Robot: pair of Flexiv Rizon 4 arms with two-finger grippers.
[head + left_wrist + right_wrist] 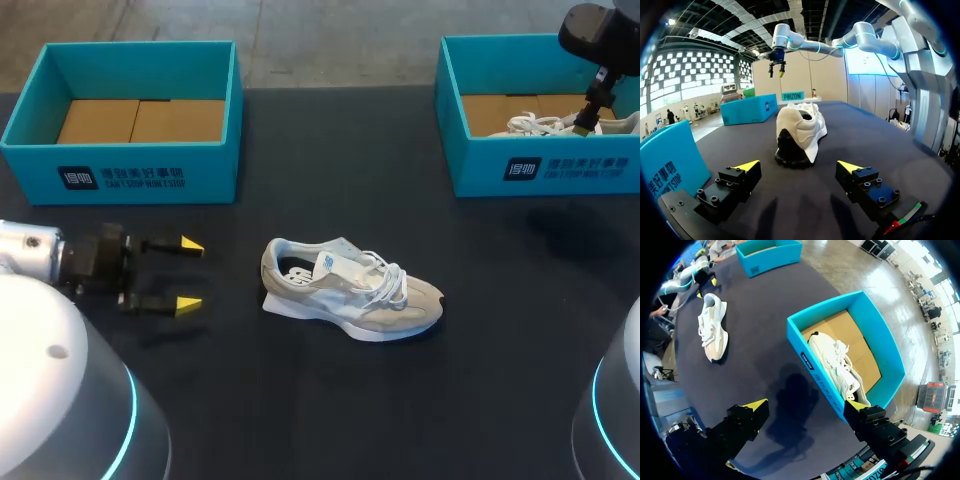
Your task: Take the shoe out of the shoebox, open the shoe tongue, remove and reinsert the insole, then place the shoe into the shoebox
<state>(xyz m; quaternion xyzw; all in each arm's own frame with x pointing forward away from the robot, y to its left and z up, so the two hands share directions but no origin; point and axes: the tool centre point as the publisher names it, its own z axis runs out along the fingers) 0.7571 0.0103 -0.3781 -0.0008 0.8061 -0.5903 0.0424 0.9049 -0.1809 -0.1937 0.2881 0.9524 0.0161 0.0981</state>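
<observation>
My left pincer (188, 273) stood wide and empty at middle left, facing the shoe (350, 290) lying mid-frame on the table (300, 400). Opening the tongue seemed next, needing a steadying heel grip.

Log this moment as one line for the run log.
shoe: on table | left gripper: open, facing shoe heel, apart | right gripper: open, above right shoebox holding second shoe
</observation>
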